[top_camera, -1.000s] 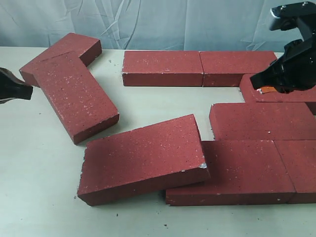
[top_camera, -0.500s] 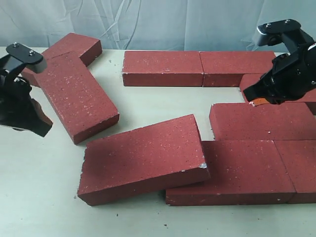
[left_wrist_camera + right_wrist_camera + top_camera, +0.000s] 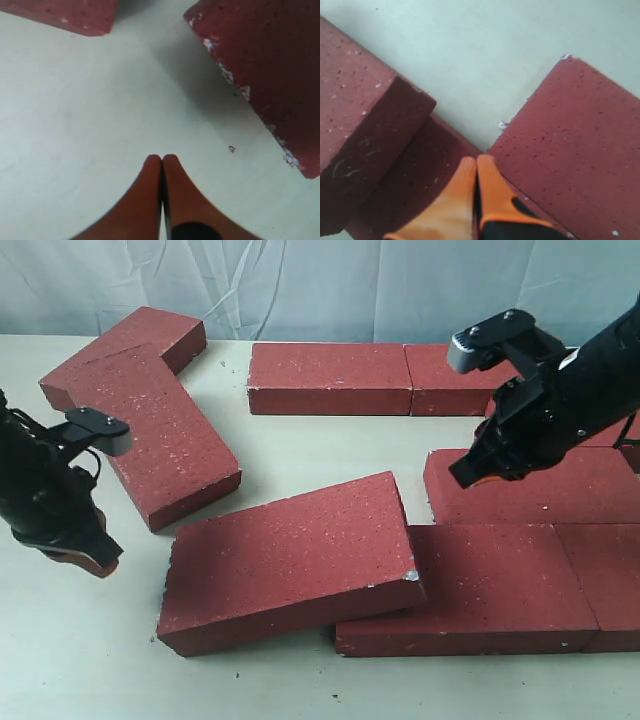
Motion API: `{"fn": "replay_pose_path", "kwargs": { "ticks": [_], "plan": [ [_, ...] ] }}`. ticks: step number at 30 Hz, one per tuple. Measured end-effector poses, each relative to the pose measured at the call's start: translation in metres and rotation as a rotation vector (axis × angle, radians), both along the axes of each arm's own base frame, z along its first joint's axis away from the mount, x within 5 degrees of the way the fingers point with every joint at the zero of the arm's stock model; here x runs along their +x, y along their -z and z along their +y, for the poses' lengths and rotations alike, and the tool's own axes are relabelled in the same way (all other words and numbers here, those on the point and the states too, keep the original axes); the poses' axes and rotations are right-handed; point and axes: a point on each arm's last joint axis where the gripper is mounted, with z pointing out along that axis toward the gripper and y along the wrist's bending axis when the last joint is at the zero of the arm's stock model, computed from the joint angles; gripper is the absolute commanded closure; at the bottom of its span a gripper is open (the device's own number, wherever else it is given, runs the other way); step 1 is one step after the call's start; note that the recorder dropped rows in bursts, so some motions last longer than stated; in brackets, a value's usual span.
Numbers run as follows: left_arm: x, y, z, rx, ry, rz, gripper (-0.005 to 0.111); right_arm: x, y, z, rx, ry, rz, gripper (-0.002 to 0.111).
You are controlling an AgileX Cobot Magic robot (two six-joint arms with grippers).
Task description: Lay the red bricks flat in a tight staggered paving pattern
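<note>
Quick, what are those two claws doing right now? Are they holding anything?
Left gripper: closed, holding nothing, over the table.
Right gripper: closed, holding nothing, over the bricks.

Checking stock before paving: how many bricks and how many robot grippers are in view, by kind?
Red bricks: 9, one mostly hidden
Grippers: 2, the left gripper and the right gripper
Total: 11
</note>
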Motion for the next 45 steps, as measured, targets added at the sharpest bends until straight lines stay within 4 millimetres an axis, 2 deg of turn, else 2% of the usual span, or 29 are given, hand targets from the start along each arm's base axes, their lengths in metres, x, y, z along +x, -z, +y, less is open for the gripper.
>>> {"fn": "replay_pose_path", "kwargs": {
  "ticks": [4,9,17,22,25,29,39,45],
  "plan": [
    [-0.003,0.007,-0.014,0.006,0.059,0.031,0.107,-0.003,0.010,0.009,-0.020,-0.049,0.047,0.109],
    [-0.008,0.009,-0.027,0.008,0.109,0.035,0.107,-0.011,0.013,0.020,-0.041,-0.117,0.091,0.109],
    [-0.008,0.010,-0.031,0.004,0.111,0.027,0.107,-0.018,0.030,0.039,-0.091,-0.212,0.155,0.109],
    [-0.007,0.029,-0.036,0.010,0.120,0.120,0.107,-0.016,0.031,0.043,-0.094,-0.224,0.167,0.109],
    [-0.003,0.026,-0.041,-0.025,0.113,0.111,0.107,-0.017,0.031,0.044,-0.091,-0.225,0.172,0.109],
    [-0.008,0.025,-0.057,-0.058,0.222,0.091,0.107,-0.017,0.030,0.045,-0.075,-0.235,0.171,0.109],
    [-0.007,0.021,-0.059,-0.047,0.275,0.104,0.107,-0.016,0.025,0.047,-0.068,-0.283,0.166,0.109],
    [-0.009,0.002,-0.058,-0.059,0.284,0.042,0.107,-0.019,0.015,0.043,-0.085,-0.301,0.141,0.109]
  ]
}}
